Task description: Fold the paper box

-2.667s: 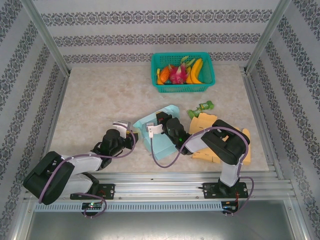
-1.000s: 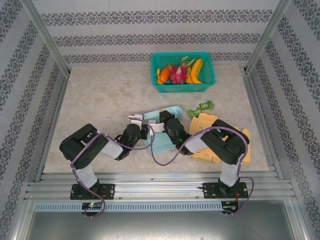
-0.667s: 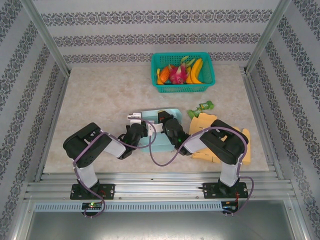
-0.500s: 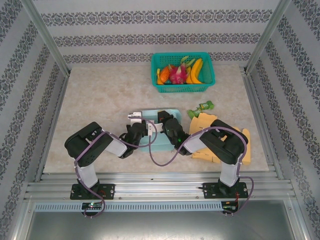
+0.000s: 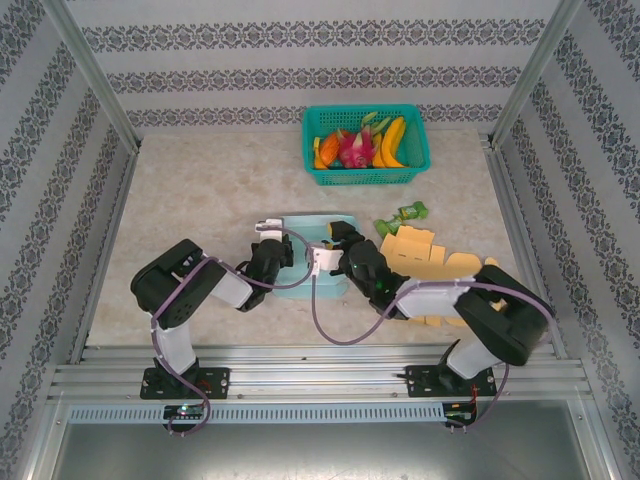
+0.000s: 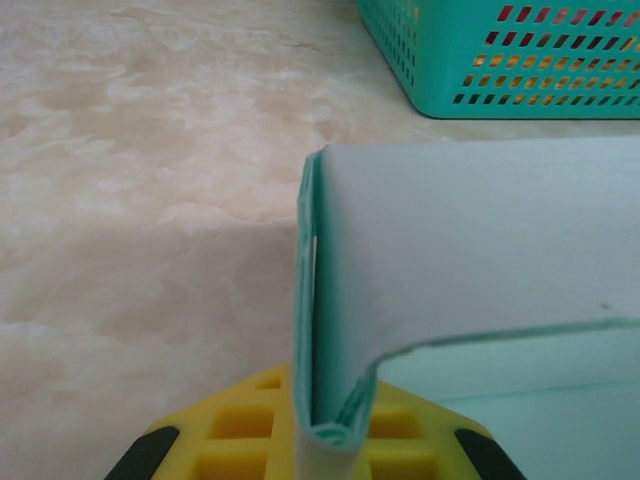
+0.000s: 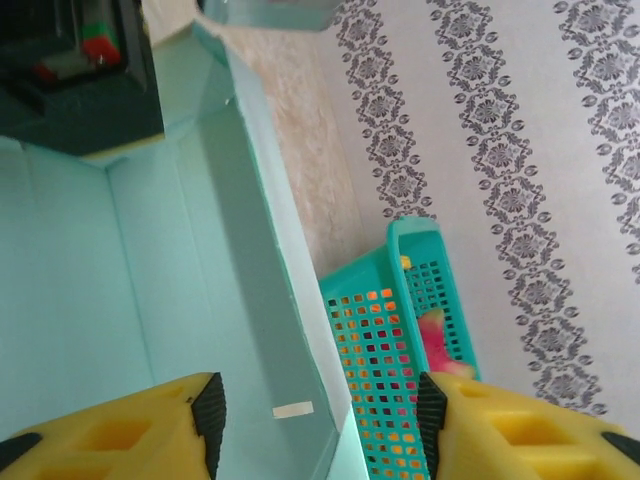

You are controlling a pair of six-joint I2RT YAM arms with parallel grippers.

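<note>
The box point(image 5: 310, 225) lies on the surface point(image 5: 200, 190) just in front of the basket point(image 5: 365, 177). From above, the arms cover parts of its left and right sides. The left end effector point(image 6: 322, 445) is clamped on a folded box wall, and the paper hides its fingertips. The right end effector point(image 7: 320, 420) hangs over the box interior, fingers point(image 7: 120, 430) apart and holding nothing. The frame's lower edge cuts off those fingers.
</note>
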